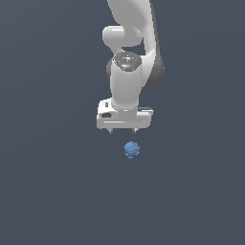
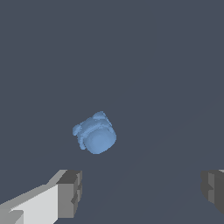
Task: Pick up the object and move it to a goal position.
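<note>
Presently: one knobbly blue object [image 1: 131,150], roughly round with no clear long axis, resting on the grey bench [image 1: 52,191] just beyond the gripper [image 1: 123,130], outside its fingers [image 2: 70,192], which stand wide apart and empty.

A white robot arm [image 1: 127,81], its joint capped in speckled grey and shaded dark grey along one side, against a flat slate-blue background. The gripper [image 1: 122,130] is white with grey fingertips [image 2: 70,193]; the knobbly object [image 1: 131,150] is plain light blue.
</note>
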Controlling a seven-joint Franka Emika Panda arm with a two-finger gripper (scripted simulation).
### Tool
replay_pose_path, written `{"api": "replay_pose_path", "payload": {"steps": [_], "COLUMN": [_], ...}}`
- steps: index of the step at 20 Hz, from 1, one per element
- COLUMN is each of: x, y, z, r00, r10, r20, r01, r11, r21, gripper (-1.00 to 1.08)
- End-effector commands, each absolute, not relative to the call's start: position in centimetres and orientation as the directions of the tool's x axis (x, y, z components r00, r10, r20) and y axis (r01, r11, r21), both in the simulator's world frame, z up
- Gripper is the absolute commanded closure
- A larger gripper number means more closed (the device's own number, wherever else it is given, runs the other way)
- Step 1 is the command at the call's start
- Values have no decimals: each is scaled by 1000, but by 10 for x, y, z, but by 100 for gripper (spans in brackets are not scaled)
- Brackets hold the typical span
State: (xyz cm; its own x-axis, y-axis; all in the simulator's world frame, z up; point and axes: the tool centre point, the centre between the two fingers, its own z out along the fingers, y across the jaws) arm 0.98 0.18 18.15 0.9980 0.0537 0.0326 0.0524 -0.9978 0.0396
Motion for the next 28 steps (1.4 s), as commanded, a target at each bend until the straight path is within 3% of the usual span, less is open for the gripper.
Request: {"api": "replay_pose_path", "payload": {"steps": [1, 18, 28], "x": [10, 7, 12], "y": [2, -11, 4], "z": [182, 174, 150], "r00": [998, 995, 971], "r10": [54, 100, 238], "r20": [33, 17, 4], "r01": [52, 99, 238], "r11": [-998, -993, -970], "r21": [40, 68, 55], "gripper": [-92, -92, -92]}}
